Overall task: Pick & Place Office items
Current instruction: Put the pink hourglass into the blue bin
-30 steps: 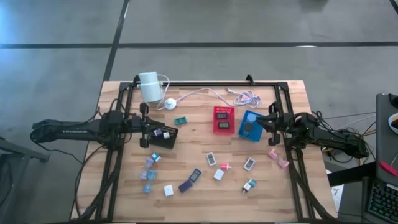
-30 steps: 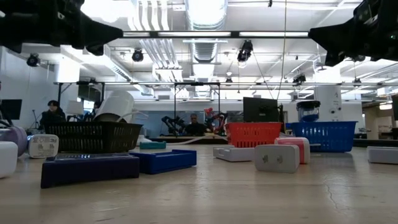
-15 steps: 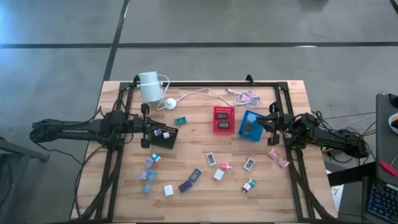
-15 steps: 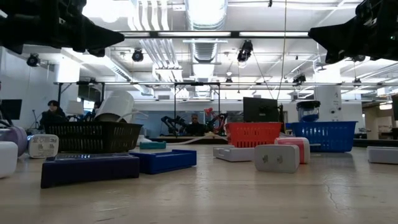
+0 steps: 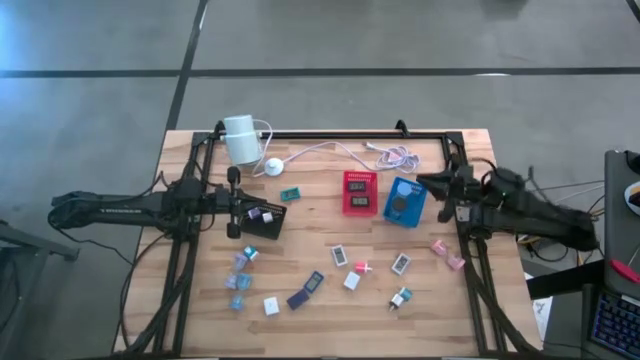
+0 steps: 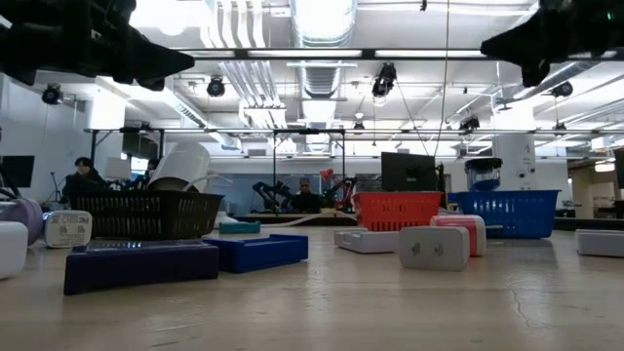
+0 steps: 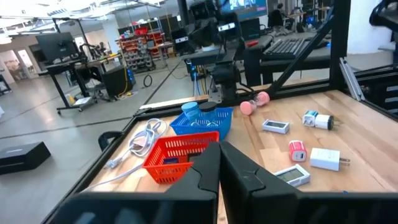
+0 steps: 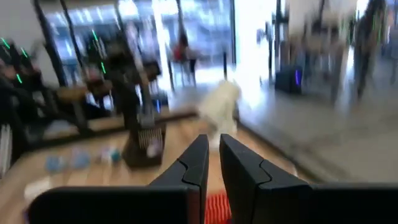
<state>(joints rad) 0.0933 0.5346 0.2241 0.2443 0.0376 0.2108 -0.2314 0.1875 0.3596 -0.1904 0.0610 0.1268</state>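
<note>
Two arms hovering above the bench, neither holding anything. Since a second ago, right gripper swung from beside the blue tray toward the frame's upper right, wrist view blurred by motion; no drop made in that time. Left gripper unmoved at the black tray, centre left. Fingers pressed nearly together on both. Office items scattered mostly across the lower middle, some already in trays.

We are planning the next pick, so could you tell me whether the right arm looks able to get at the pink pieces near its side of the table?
Probably yes: the pink pieces lie in the open beside the right gripper, with nothing over them.
</note>
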